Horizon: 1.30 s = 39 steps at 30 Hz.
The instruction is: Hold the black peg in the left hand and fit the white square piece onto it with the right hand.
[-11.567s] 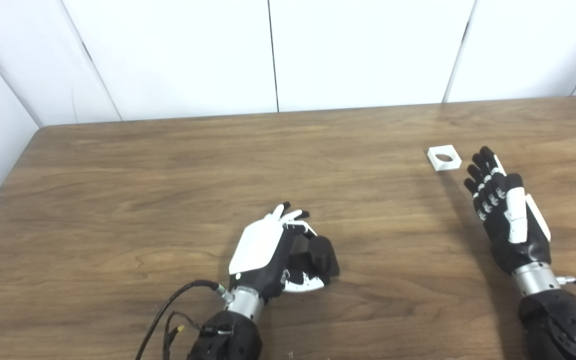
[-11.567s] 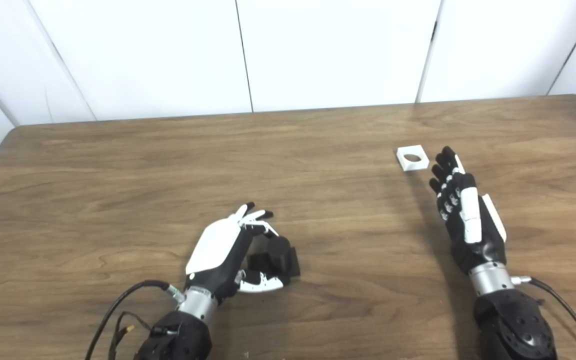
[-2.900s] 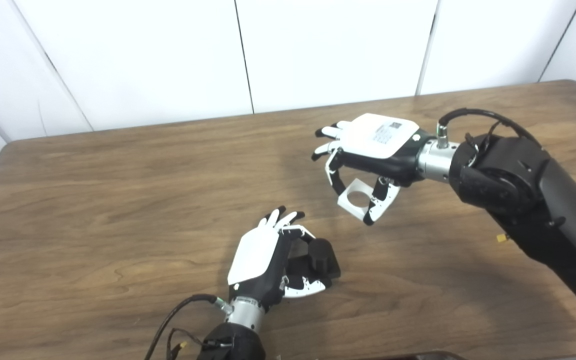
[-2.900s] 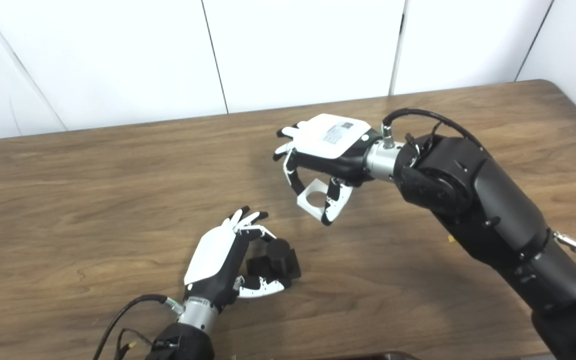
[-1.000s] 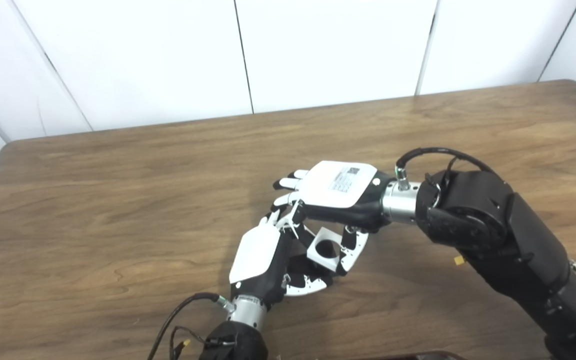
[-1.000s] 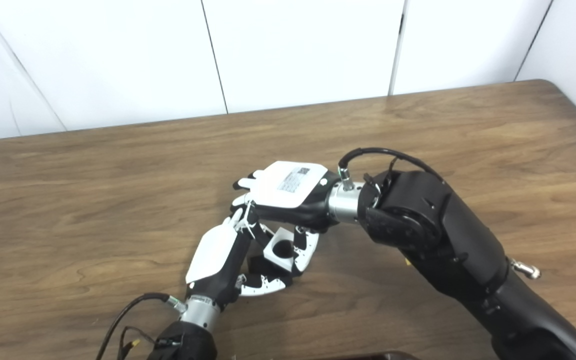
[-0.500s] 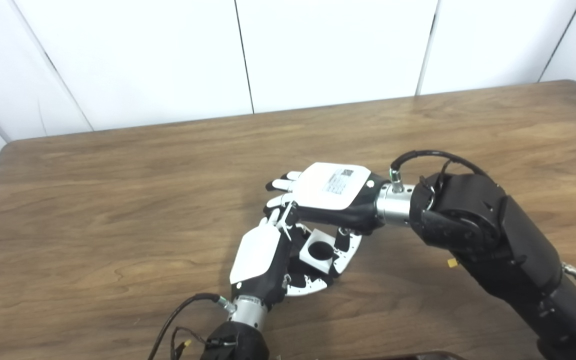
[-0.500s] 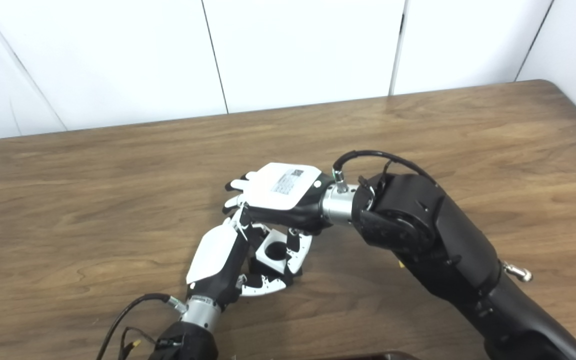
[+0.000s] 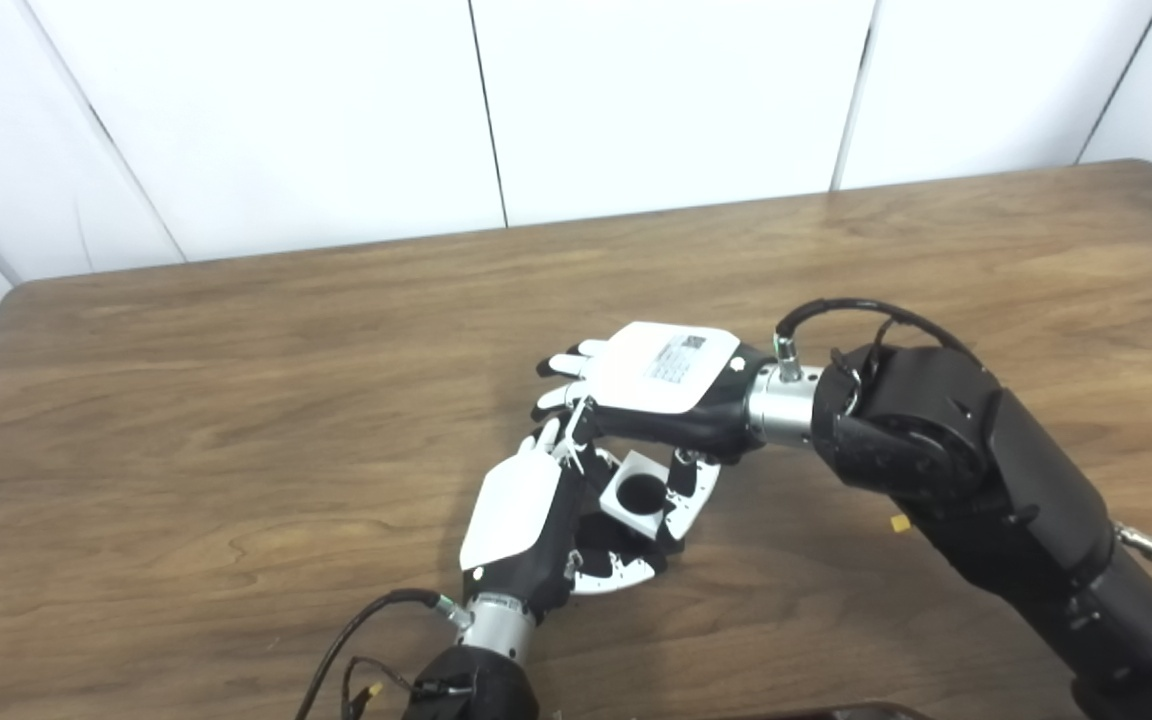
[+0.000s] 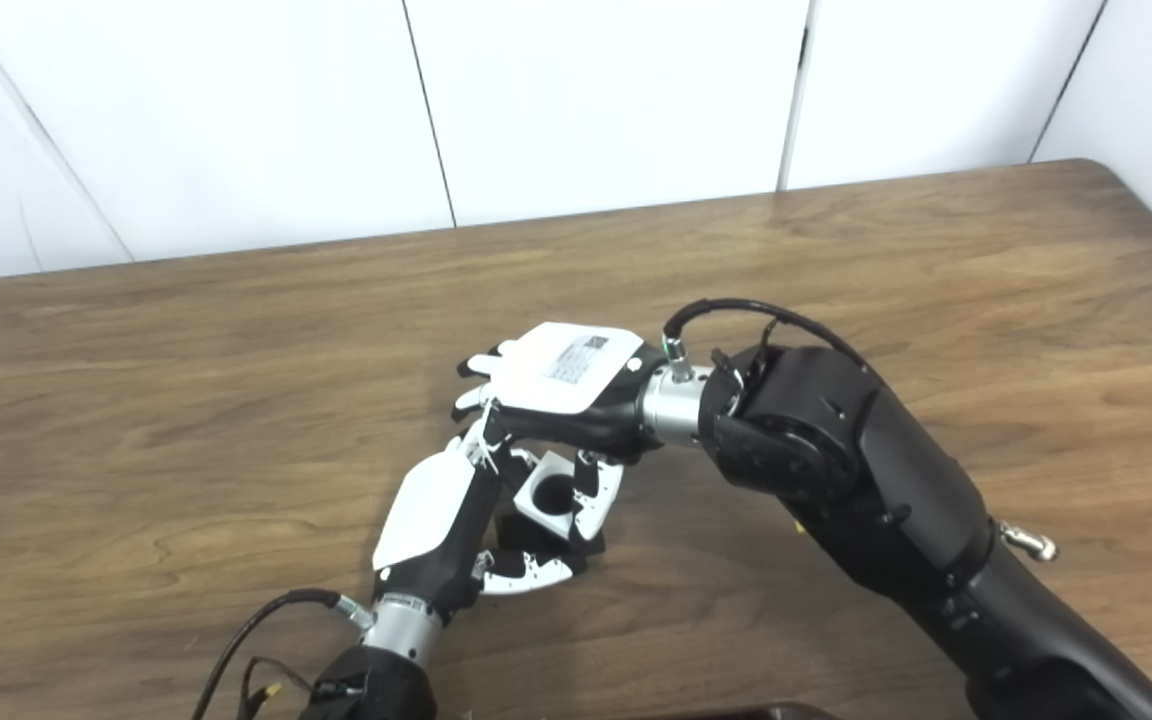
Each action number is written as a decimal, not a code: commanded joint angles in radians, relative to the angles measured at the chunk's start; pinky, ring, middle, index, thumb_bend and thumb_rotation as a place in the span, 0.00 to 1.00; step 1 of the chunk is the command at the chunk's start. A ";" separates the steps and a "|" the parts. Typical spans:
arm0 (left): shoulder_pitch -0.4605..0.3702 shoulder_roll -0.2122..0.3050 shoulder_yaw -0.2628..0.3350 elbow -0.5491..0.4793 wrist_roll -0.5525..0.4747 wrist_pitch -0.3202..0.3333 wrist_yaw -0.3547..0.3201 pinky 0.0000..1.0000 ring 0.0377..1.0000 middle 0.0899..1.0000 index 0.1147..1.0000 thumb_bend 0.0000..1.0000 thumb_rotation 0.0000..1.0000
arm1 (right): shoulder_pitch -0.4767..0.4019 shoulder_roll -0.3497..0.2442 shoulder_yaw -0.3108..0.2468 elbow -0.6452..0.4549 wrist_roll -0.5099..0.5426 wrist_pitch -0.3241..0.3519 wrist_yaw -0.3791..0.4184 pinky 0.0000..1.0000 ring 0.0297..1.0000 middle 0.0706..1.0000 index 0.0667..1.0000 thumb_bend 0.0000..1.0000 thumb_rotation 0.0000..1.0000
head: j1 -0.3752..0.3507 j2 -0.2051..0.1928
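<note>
Left hand (image 9: 521, 510) grips the black peg (image 9: 642, 492); right hand (image 9: 661, 385) pinches the white square piece (image 9: 636, 488), seemingly seated over it.

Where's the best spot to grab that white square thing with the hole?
Probably by two opposite outer edges of the white square piece, coming from above, as the right hand does. That leaves the round hole free for the black peg in the left hand.
</note>
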 commanded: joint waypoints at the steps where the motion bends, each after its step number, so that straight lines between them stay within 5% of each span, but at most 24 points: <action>1: 0.017 0.010 -0.009 0.013 0.015 0.018 -0.029 1.00 1.00 0.89 0.42 0.52 0.06 | -0.046 -0.005 -0.019 0.000 -0.003 -0.027 -0.040 0.99 1.00 0.90 0.45 0.52 0.15 | -0.001 0.001; 29: 0.003 0.004 -0.007 0.013 0.016 0.038 -0.035 1.00 1.00 0.89 0.42 0.52 0.06 | -0.039 -0.012 -0.024 0.035 -0.006 -0.038 -0.055 0.97 1.00 0.89 0.46 0.52 0.15 | 0.002 -0.001; 30: 0.002 0.005 -0.008 0.012 0.017 0.040 -0.036 1.00 1.00 0.88 0.42 0.52 0.07 | -0.038 -0.011 -0.025 0.034 -0.006 -0.036 -0.056 0.96 1.00 0.89 0.52 0.73 0.21 | 0.002 -0.001; 32: 0.000 0.006 -0.009 0.011 0.022 0.043 -0.039 1.00 1.00 0.88 0.42 0.51 0.07 | -0.038 -0.011 -0.026 0.033 -0.006 -0.031 -0.052 0.96 1.00 0.89 0.57 0.87 0.27 | 0.003 -0.003; 39: -0.011 0.016 -0.024 0.014 0.061 0.054 -0.050 1.00 1.00 0.87 0.43 0.52 0.07 | -0.043 -0.015 -0.030 0.029 0.005 -0.018 -0.035 0.97 1.00 0.89 0.60 0.94 0.35 | 0.006 -0.003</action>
